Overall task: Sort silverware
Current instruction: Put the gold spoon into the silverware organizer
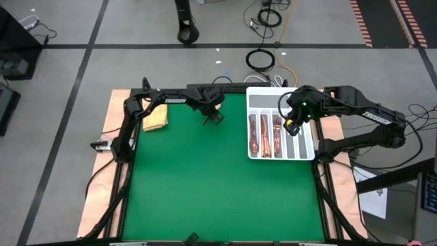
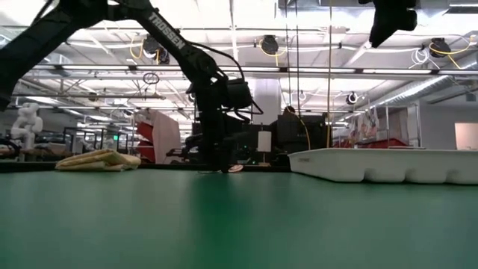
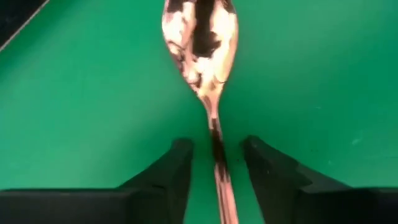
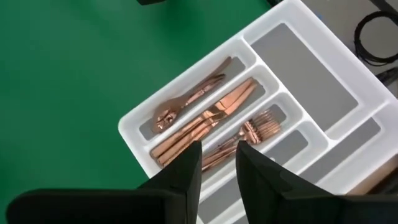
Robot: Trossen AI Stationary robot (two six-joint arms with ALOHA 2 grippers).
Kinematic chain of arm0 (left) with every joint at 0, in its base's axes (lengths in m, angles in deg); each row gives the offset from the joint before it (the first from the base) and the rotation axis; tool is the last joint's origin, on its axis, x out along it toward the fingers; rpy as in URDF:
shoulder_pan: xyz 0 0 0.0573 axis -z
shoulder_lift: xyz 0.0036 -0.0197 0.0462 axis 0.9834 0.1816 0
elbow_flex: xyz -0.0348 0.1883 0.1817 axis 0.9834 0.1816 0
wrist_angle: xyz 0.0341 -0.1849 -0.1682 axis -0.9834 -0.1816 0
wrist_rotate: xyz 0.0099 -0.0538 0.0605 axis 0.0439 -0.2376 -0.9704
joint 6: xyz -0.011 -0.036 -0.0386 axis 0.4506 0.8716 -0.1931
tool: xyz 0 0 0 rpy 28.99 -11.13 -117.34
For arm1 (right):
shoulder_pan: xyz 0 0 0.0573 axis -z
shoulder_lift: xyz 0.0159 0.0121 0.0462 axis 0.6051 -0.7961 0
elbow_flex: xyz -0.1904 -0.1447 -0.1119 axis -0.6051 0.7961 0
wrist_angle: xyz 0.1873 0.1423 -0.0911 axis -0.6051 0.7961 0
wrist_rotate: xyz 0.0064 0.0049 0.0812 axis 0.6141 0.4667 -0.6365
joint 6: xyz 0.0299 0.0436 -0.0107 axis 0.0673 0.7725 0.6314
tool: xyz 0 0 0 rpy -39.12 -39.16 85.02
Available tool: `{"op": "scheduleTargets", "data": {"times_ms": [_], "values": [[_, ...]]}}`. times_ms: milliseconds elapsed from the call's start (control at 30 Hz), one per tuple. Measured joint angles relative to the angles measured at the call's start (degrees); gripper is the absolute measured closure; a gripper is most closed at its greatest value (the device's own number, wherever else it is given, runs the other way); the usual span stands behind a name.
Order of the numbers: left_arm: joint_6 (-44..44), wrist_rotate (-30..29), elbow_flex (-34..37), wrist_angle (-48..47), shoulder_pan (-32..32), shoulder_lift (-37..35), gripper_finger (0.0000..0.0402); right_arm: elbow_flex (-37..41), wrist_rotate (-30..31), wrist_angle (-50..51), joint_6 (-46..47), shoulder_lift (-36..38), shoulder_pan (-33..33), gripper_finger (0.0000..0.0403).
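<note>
Left gripper (image 3: pixel 214 163) down at the green table (image 1: pixel 205 184), near its far edge and about midway across, well apart from the white tray (image 1: pixel 308 152). Fingers (image 3: pixel 171 174) spread, one on each side of a copper spoon's (image 3: pixel 202 46) handle, with a sliver of green showing between each finger and the handle; open, not gripping. Spoon lying flat on the table, bowl pointing away from the wrist camera, handle running back between the fingers. Seen from table height as a small glint (image 2: pixel 233 169) at the foot of the lowered arm.

Right gripper (image 4: pixel 217 163) hanging above the tray, over its middle slots, clear of the contents. Fingers (image 4: pixel 183 168) close together with a narrow gap between them, nothing held.

Tray at the table's right side, divided into long slots plus a wide crosswise slot at its far end. Three neighbouring long slots filled: spoons (image 4: pixel 186 99) in the outermost slot, nearest the middle of the table, knives (image 4: pixel 208 118) in the next, forks (image 4: pixel 249 132) in the third. Remaining slots showing bare grey bottoms.

Folded tan cloth (image 1: pixel 156 120) at the far left corner of the table, beside the left arm's base.
</note>
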Motion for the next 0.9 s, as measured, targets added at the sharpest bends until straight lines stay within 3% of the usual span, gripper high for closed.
{"op": "scheduleTargets", "data": {"times_ms": [200, 467, 733, 900], "values": [[-1.6, -0.5, -1.0, -3.3, -0.4, 1.0, 0.0381, 0.0, -0.2, -0.6, 0.4, 0.0, -1.2, 0.0314], [-9.1, 7.3, -4.0, -9.8, 1.8, -2.0, 0.04, 0.0, -0.1, -0.8, 0.4, 0.1, -3.8, 0.0314], [-33.9, 2.7, -15.4, -5.7, 7.3, -7.4, 0.0401, 0.0, -0.1, -0.9, 1.2, 1.2, -5.3, 0.0314], [-48.9, 8.7, -20.7, 0.3, 8.7, -6.6, 0.0401, 0.0, -0.1, -0.9, 2.5, 1.9, -6.2, 0.0314]]}}
